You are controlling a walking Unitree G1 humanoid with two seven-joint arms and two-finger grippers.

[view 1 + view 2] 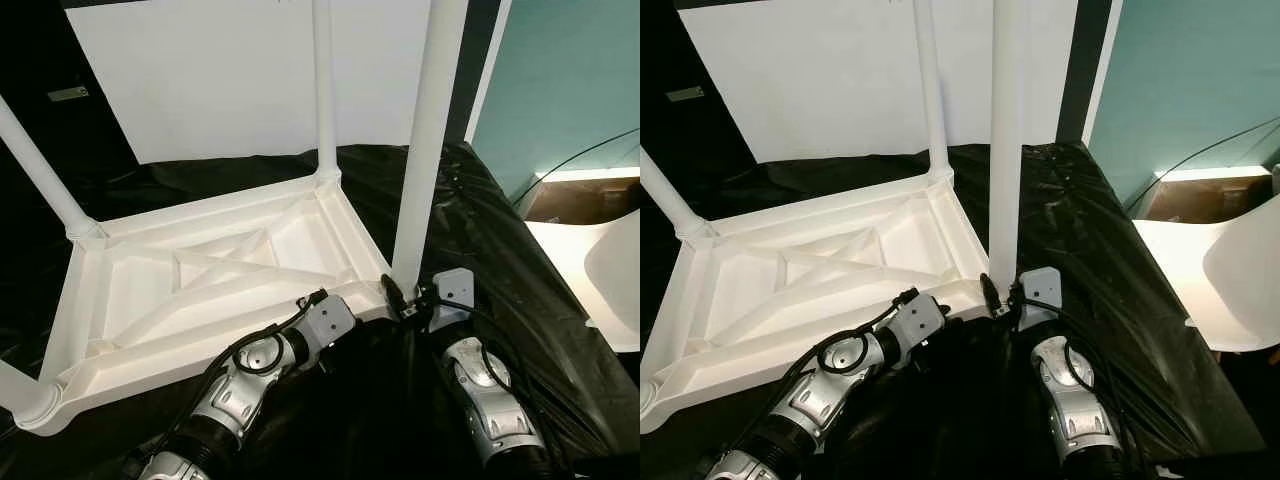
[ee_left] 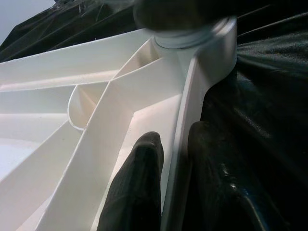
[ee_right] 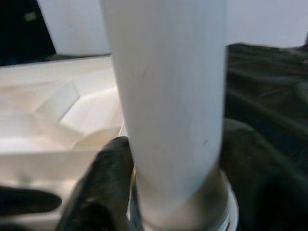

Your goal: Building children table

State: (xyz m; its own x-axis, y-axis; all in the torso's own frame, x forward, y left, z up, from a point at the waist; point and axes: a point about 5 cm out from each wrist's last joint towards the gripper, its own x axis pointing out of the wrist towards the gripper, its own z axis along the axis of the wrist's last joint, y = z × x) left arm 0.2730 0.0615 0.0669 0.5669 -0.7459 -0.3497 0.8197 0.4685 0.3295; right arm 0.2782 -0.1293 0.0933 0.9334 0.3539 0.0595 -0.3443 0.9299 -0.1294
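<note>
I see the upturned white ribbed plastic tabletop (image 1: 200, 290) on black sheeting (image 1: 500, 260). L gripper (image 2: 175, 159) fingers pinch its rim; R gripper (image 3: 171, 178) fingers clamp the smooth round leg (image 1: 428, 140).

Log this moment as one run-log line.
table top upside down on black sheet | left gripper clamps rim | right gripper grips near-corner leg at socket | other legs upright

An upturned white table (image 1: 200, 290) lies on black sheeting (image 1: 500, 250).
</note>
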